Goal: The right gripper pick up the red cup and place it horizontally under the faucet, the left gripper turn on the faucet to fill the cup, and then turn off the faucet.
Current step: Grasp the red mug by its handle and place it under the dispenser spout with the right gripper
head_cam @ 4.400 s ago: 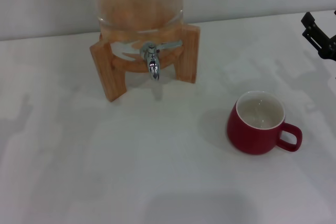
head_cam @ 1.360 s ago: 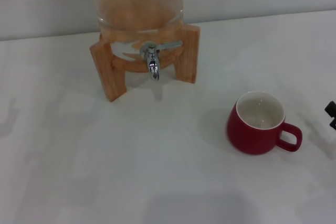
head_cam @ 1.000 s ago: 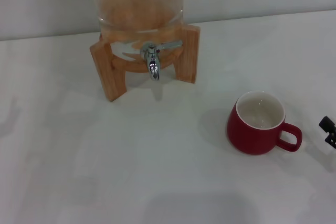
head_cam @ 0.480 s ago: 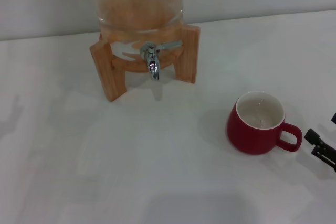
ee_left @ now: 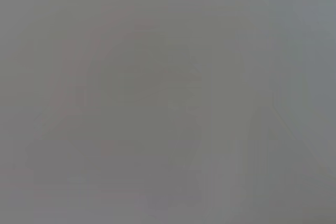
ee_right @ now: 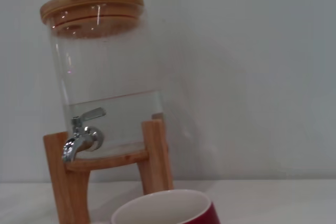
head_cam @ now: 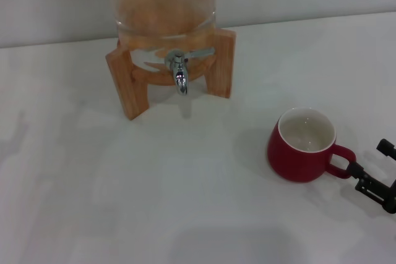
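Gripper at the mug's handle

Fingers of the right gripper [head_cam: 370,168] stood spread at the head view's right edge, one tip touching or just short of the loop handle, holding nothing; its arm was cut off. The red cup [head_cam: 302,146] sat upright on the white table [head_cam: 154,202], well apart from the faucet [head_cam: 179,73], whose glass dispenser [ee_right: 102,72] lost its top in that view. The left wrist view showed only grey haze.

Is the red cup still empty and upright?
Yes: the red cup stands upright on the table, its white inside bare and dry, well clear of the faucet.
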`<state>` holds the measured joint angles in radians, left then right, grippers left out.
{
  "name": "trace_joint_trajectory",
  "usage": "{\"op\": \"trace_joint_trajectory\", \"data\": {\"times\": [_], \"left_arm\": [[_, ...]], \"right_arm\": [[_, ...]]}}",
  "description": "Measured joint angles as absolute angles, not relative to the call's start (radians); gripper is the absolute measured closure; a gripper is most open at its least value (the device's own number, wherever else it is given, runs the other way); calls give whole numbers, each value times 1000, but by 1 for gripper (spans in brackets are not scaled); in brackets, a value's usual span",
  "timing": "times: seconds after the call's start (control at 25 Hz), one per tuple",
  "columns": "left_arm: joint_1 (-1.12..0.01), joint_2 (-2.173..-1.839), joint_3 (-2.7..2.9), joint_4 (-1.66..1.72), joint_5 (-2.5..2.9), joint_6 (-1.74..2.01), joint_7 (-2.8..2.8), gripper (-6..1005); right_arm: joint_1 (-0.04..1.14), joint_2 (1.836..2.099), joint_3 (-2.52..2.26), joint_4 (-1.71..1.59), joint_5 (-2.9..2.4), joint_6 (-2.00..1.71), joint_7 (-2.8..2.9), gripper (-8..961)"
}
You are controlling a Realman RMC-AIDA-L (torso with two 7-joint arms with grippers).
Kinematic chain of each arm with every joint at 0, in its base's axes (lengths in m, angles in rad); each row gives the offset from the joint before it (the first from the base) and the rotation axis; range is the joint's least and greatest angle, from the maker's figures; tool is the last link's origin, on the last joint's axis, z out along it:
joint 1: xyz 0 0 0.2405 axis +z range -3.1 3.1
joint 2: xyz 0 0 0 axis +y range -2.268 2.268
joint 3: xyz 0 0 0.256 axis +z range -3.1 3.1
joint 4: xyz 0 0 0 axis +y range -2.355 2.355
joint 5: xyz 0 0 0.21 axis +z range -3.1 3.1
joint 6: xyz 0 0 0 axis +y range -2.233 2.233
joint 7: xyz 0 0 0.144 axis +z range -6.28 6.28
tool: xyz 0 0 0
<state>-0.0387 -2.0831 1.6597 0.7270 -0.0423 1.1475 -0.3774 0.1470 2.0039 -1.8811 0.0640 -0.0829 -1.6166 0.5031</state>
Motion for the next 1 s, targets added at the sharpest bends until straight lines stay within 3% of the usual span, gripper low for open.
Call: {"op": "trace_joint_trajectory", "data": {"times": [1.0], "left_arm": [[-50,-2083,1661,716,-44,1167,-377,119]], "right_arm": [[168,2007,-1892,39,-97,-1512,507,98]]}}
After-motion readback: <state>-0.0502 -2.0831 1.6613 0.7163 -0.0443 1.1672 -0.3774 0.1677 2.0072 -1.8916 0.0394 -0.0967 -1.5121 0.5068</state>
